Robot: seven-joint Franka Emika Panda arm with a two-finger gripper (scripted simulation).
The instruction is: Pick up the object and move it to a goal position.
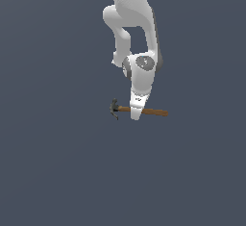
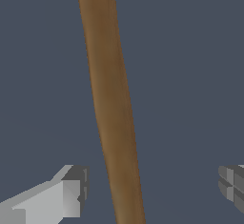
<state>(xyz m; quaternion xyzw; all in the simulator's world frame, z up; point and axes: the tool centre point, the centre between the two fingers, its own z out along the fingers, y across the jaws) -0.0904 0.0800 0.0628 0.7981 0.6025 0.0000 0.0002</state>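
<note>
The claw hammer lies on the dark grey floor, its dark metal head toward the exterior view's left and its brown wooden handle toward the right. My gripper is down over the handle near the head, covering part of it. In the wrist view the handle runs between my two fingers, which stand wide apart on either side of it without touching it. The gripper is open. The head is out of the wrist view.
The white arm comes down from the top of the exterior view. The plain dark grey floor lies all around the hammer.
</note>
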